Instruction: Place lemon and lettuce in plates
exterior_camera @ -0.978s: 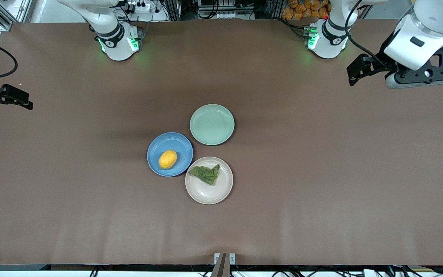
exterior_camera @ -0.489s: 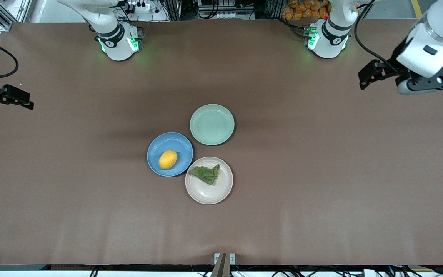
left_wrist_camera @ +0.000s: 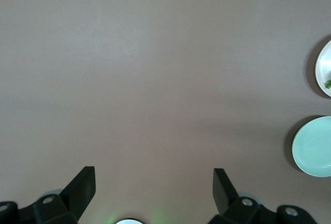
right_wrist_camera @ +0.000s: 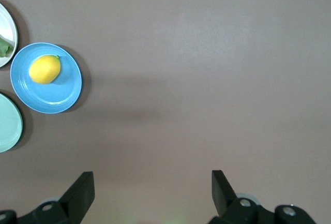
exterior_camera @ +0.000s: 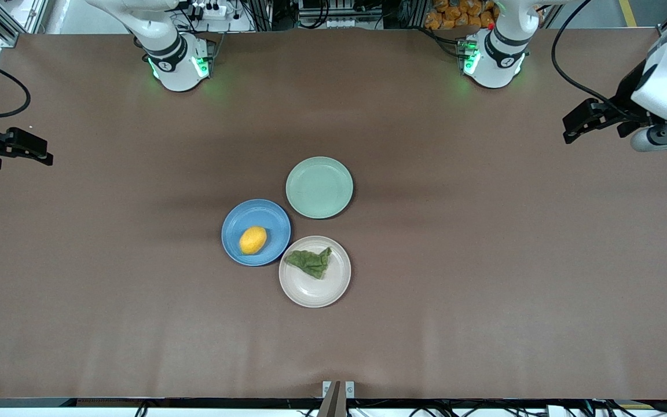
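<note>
The yellow-orange lemon [exterior_camera: 253,240] lies in the blue plate [exterior_camera: 239,214] at mid table; both show in the right wrist view, lemon [right_wrist_camera: 45,69] and plate [right_wrist_camera: 62,92]. The dark-green lettuce [exterior_camera: 311,262] lies in the beige plate [exterior_camera: 316,292], beside the blue plate and nearer the front camera; the beige plate's rim shows in the left wrist view [left_wrist_camera: 321,69]. My left gripper [exterior_camera: 576,123] hangs open and empty over the left arm's end of the table [left_wrist_camera: 154,182]. My right gripper [exterior_camera: 35,155] waits open and empty over the right arm's end [right_wrist_camera: 152,185].
A pale green plate [exterior_camera: 319,187] stands empty, near both other plates and farther from the front camera; it shows in the left wrist view [left_wrist_camera: 314,146] and the right wrist view [right_wrist_camera: 8,123]. Bare brown table [exterior_camera: 484,260] lies all round the plates.
My left gripper has moved outward toward the left arm's end of the table and a little lower in the front view. The right arm, plates, lemon and lettuce have not moved.
</note>
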Controlling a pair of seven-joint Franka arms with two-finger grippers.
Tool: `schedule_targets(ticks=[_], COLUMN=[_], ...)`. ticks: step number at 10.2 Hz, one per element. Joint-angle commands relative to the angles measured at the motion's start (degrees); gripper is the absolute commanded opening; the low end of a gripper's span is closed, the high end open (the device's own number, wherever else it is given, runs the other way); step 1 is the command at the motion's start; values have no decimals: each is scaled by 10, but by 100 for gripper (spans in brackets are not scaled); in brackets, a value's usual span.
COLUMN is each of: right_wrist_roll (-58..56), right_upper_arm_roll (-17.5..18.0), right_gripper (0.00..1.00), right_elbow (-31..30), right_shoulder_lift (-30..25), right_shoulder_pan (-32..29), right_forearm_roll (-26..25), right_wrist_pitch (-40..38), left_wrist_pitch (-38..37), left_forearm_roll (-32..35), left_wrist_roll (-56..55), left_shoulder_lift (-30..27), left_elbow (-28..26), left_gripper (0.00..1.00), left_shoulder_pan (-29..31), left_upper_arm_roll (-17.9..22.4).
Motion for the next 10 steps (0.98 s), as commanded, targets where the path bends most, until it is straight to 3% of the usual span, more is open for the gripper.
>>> schedule_targets(ticks=[1,3,10], right_wrist_roll=[13,59,61], right_upper_arm_roll=[2,1,2], right_gripper=[100,100,100], right_elbow=[-4,-4,-5], right_shoulder_lift=[-6,-5,-5], right_shoulder_pan=[4,5,6], right_forearm_roll=[4,15,16], right_wrist_pitch=[4,3,4], left_wrist_pitch=[4,3,4], left_forearm_roll=[14,15,15], left_wrist_roll=[13,33,88], left_shoulder_lift=[-6,-6,-2], left_elbow=[0,0,4], left_gripper=[100,100,100], left_shoulder_pan=[16,17,19], left_upper_arm_roll=[-9,-6,-4])
